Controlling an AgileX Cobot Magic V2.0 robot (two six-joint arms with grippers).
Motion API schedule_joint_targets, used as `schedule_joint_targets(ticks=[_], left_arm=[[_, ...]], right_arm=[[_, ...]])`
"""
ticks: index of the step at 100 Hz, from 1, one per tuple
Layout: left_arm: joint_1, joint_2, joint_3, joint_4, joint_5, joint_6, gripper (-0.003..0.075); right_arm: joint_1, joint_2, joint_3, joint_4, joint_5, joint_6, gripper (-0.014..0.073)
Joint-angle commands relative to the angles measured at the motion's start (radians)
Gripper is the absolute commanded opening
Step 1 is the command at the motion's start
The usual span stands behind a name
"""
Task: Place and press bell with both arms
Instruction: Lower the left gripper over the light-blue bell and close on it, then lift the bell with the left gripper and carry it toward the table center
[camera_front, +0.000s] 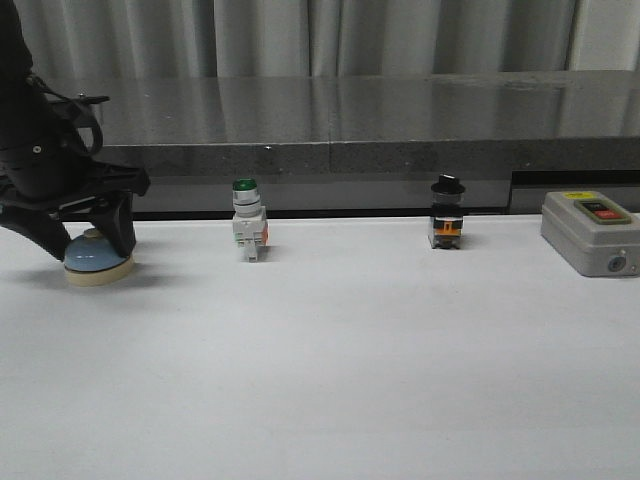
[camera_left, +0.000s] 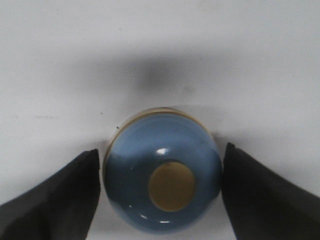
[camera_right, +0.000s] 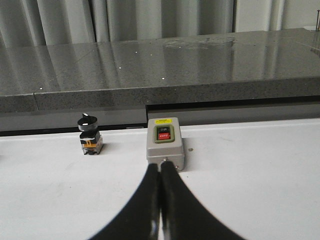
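The light-blue dome bell (camera_front: 97, 260) with its cream base stands on the white table at the far left. My left gripper (camera_front: 92, 252) is down over it, one black finger on each side. In the left wrist view the bell (camera_left: 150, 150) with its cream button fills the space between the fingers (camera_left: 65, 195). A thin gap shows on one side, and the other finger is at the dome's edge. The jaws are open around the bell. My right gripper (camera_right: 160, 167) is shut and empty, well above the table just in front of a grey switch box. It is out of the front view.
A green-capped white push-button switch (camera_front: 247, 222) stands right of the bell. A black-capped switch (camera_front: 447, 215) stands further right and also shows in the right wrist view (camera_right: 89, 132). The grey switch box (camera_front: 588, 232) (camera_right: 165, 142) is at the far right. A dark stone ledge (camera_front: 350, 130) runs along the back.
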Motion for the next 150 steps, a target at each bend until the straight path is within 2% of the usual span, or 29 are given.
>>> schedule_joint_targets(ticks=[1,12,24,41,69,97,130,150], left_arm=[[-0.005,-0.052,-0.029,-0.014,-0.026,-0.011,0.0359],[-0.005,-0.052,-0.029,-0.014,-0.026,-0.011,0.0270],[-0.005,-0.055,-0.038,-0.014,-0.014,-0.011,0.0219],[-0.005,-0.082,-0.126,0.003,0.070,-0.011,0.0219],[-0.047,-0.181,-0.229,0.003,0.125,0.018,0.0219],[-0.201,-0.207,-0.290,0.003,0.273,0.122,0.0219],[-0.417,-0.141,-0.294,0.005,0.245,0.159,0.0219],[-0.503,-0.067,-0.294,0.007,0.186,0.161,0.0219]], right_arm=[[-0.006,-0.013,-0.014,-0.001,-0.080,-0.003,-0.0060],[-0.006,-0.013,-0.014,-0.001,-0.080,-0.003,-0.0060],[-0.006,-0.013,-0.014,-0.001,-0.080,-0.003,-0.0060],[-0.006,-0.013,-0.014,-0.001,-0.080,-0.003,-0.0060],[-0.006,-0.013,-0.014,-0.001,-0.080,-0.003,-0.0060],[-0.006,-0.013,-0.014,-0.001,-0.080,-0.003,-0.0060],[-0.006,-0.013,-0.014,-0.001,-0.080,-0.003,-0.0060],[-0.006,-0.013,-0.014,-0.001,-0.080,-0.003,-0.0060]])
